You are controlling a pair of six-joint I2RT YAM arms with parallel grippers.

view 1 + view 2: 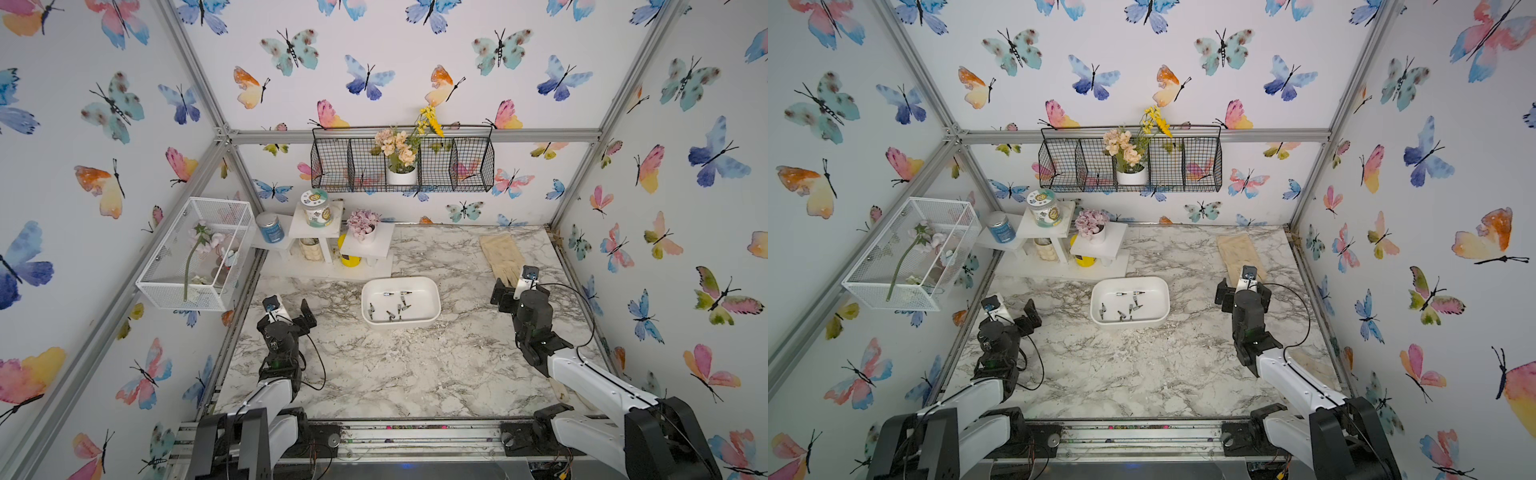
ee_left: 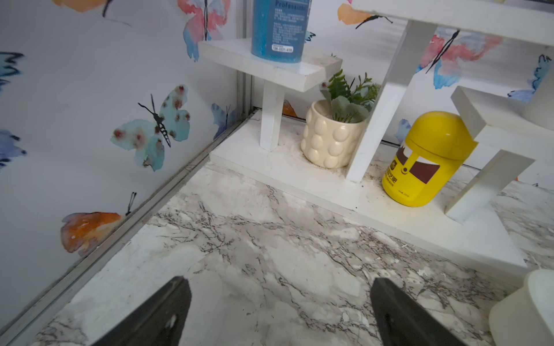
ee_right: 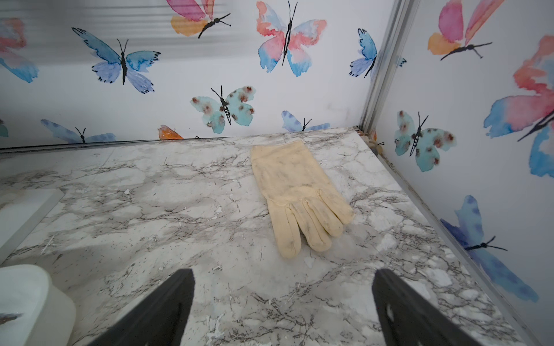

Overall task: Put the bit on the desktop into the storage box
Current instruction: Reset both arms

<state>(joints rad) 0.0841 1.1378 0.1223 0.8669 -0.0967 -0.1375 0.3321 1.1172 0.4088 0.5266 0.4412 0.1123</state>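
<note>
**Inventory: bits all lodged in the box, none left out**

Your left gripper [image 2: 278, 283] stood with jaws spread and nothing between them, over bare worktop [image 2: 269, 239]. Your right gripper [image 3: 283, 272] was likewise spread and empty, with a cream glove [image 3: 296, 191] lying ahead of it. The storage box [image 1: 399, 322] sat mid-worktop, between your two arms. The bits [image 1: 388, 294] were several, small, grey metal with darker ends, and lay loose on the box floor. None showed on the worktop.

Handling, as judged: light, stiff, smooth and apt to roll. You would pinch one across its shank, mid-length.
</note>
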